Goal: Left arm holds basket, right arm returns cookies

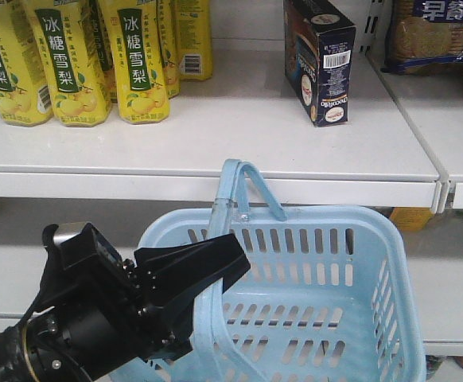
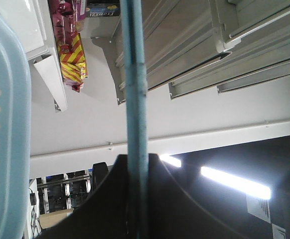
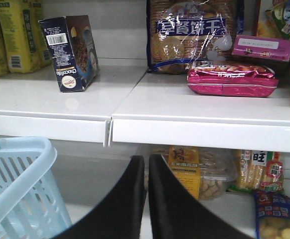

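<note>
Left gripper clamped on basket handle, steadying it below shelf. Right gripper closed, empty. Cookies upright on shelf, above and left of right gripper, apparently already returned.

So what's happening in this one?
A two-arm robot is at a shop shelf. The left gripper is clamped on a handle of the light blue basket, holding it below the shelf. The basket looks empty in the part that shows. The cookie box already stands on the shelf, right of the yellow bottles. The right gripper is nearly shut, empty, below the shelf edge.
</note>
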